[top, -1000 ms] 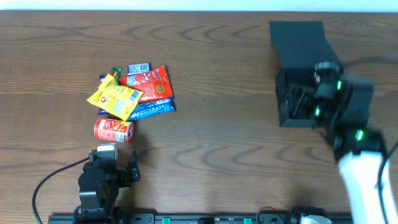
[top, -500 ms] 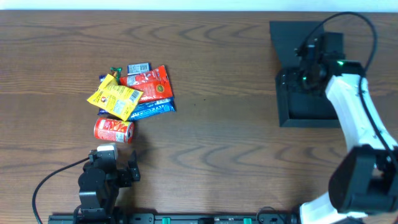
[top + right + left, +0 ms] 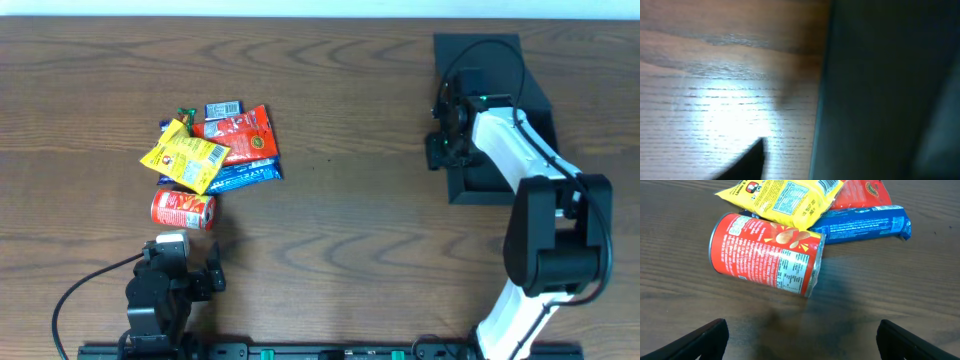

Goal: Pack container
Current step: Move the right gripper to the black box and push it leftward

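Arching over the container (image 3: 490,186), the right arm (image 3: 500,140) hangs at its wall, jaws' state unclear; left jaws gape.

Dark square container (image 3: 490,186), flap lid open, upright, far right.

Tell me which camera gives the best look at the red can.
The left wrist view: the red can lies on its side, large, label clear. Overhead shows it small, beside the snack packets. The right wrist view shows none of it, only the container and table.
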`<state>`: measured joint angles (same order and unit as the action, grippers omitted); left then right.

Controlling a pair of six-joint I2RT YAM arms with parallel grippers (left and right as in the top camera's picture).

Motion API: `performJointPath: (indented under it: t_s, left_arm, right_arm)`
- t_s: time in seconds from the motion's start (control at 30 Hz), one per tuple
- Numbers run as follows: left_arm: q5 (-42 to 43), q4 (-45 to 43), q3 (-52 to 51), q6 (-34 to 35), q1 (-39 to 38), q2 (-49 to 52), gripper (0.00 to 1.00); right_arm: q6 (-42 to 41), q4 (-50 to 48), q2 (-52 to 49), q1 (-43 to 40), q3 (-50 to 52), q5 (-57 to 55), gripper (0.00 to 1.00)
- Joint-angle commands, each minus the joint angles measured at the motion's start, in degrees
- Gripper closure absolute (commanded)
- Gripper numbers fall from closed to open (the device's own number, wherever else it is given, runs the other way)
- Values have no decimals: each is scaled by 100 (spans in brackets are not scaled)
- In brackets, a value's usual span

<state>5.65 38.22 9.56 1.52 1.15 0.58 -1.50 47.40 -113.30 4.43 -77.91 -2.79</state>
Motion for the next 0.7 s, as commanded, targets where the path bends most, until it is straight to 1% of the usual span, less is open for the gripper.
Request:
performJointPath:
  t_s: [0.0,0.03,0.1,0.23,0.47,0.57,0.67]
  left_arm:
    - [15,-7,-42,22,37,-37,5]
    - [15,-7,-42,20,37,-37,5]
    - [15,-7,-42,22,37,-37,4]
    - [15,-7,-42,22,37,-37,5]
    - [15,-7,-42,22,37,-37,5]
    - [15,-7,-42,22,37,-37,4]
    - [15,-7,-42,22,37,-37,5]
  right_arm:
    - [-168,-9,-17,101,-81,501,88]
    - [-168,-4,-17,188,-85,629,99]
    - [-229,-7,-15,345,-98,769,99]
    - [-879,-55,-13,975,-251,752,98]
    - [-2339,-247,-15,2192,-973,752,99]
    - [-2879,-522,-20,2669,-1209,748,99]
    - [-3427,-850,-26,2962,-1246,726,98]
